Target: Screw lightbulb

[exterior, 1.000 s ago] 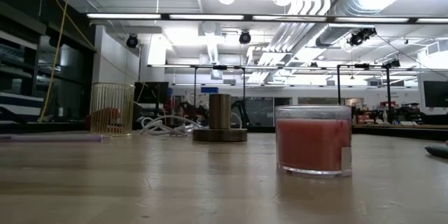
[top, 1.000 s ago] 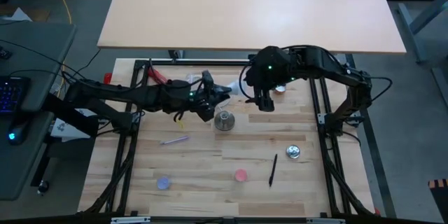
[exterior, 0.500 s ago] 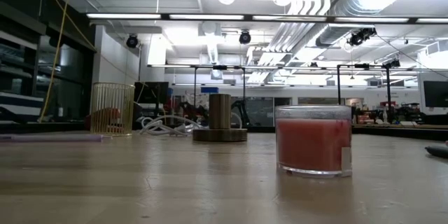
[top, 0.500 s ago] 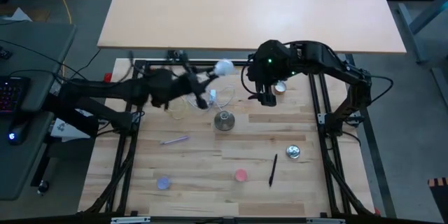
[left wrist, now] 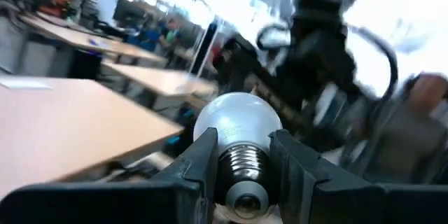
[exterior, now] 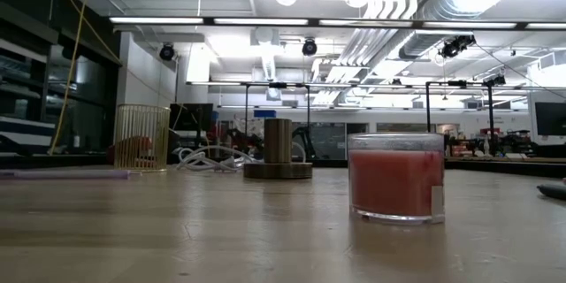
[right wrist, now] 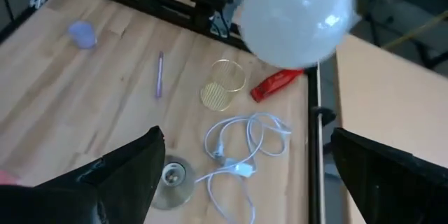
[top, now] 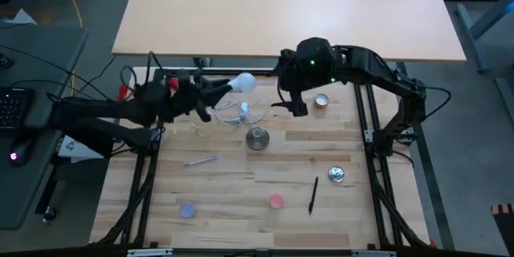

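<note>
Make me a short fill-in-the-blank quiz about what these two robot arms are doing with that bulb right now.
1. The lightbulb is gripped by its ____ base.
2. It is held by the ____ gripper.
3. The right gripper has its fingers ____ and holds nothing.
4. The socket stand on the table has ____ bulb in it.

Missing words: screw; left; open; no

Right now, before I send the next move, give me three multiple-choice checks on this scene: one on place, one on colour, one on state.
1. Where is the lightbulb?
A. In the socket stand
B. In the left tool, above the table
C. Lying beside the pen

2. What colour is the candle in the glass?
A. Pink-red
B. Green
C. Black

3. The right tool is:
A. Shut on the bulb
B. Shut on the cable
C. Open, empty

Answers: 1 B, fingers clamp its screw base; 2 A, low view shows it; 3 C, fingers spread wide.
</note>
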You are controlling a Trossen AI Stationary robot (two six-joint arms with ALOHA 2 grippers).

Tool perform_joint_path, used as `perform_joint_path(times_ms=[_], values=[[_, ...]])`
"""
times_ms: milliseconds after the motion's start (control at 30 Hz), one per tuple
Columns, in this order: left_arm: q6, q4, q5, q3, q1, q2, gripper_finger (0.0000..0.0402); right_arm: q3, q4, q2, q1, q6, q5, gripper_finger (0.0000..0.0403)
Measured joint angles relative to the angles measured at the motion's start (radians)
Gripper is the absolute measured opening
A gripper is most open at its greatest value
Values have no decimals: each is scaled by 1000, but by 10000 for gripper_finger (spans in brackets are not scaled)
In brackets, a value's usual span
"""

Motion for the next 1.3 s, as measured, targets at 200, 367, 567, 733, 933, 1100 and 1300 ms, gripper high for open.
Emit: perform_joint_path(times_ms=[200,367,567,733,933,1100,1300], values=[[-346,301,8,-160,50,32,92,0,149,1,29,-35,133,391],[-557,391,113,-144,82,122,92,0,226,22,50,-111,148,391],[-609,447,216,-87,118,178,92,-2,230,39,61,-119,152,391],[-611,428,237,-79,140,178,92,-1,257,37,61,-102,152,391],[-636,426,249,-79,156,178,92,-1,266,37,66,-100,176,362],[-637,426,249,-79,156,178,92,-1,275,38,64,-109,196,308],[-643,424,244,-80,156,178,92,-1,280,44,52,-111,194,282]])
